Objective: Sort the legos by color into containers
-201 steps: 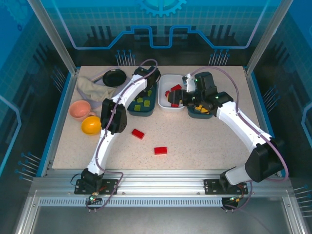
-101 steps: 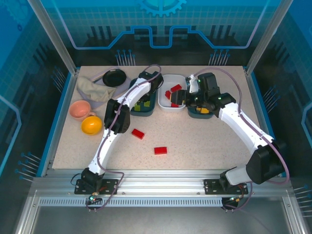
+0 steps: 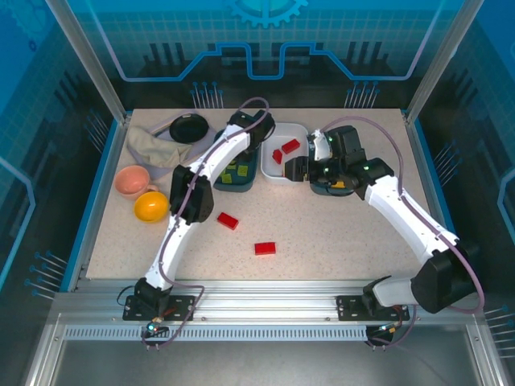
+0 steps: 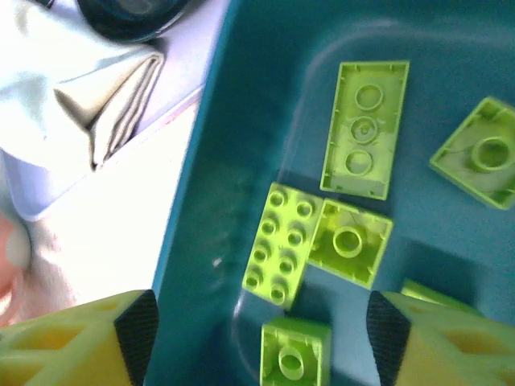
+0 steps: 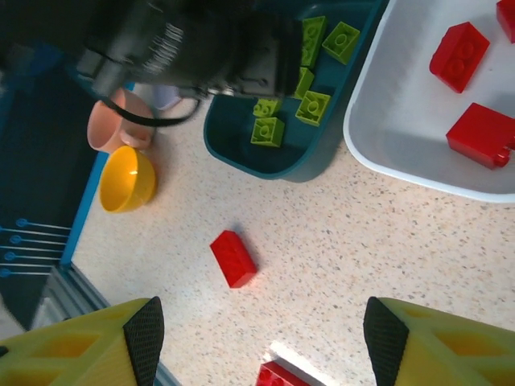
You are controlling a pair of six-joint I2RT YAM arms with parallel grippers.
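A speckled pale bench (image 3: pixel 338 233) sits inside a blue-walled enclosure, with an aluminium rail (image 3: pixel 265 310) along its near edge. From above, the left teal tub (image 3: pixel 233 186), white tub (image 3: pixel 283 129) and right teal tub (image 3: pixel 322 190) stand in a row at the far side. Two loose red bricks (image 3: pixel 228 219) lie nearer on the bench. The left wrist view looks into the left teal tub and shows its lime green bricks (image 4: pixel 364 129). There the left hand (image 4: pixel 259 326) is spread wide and holds nothing. The right wrist view shows red bricks (image 5: pixel 459 52) in the white tub. The right hand (image 5: pixel 263 338), wide and empty, hangs over the near right part of the white tub. The right arm covers most of the right teal tub, so its contents are hard to make out.
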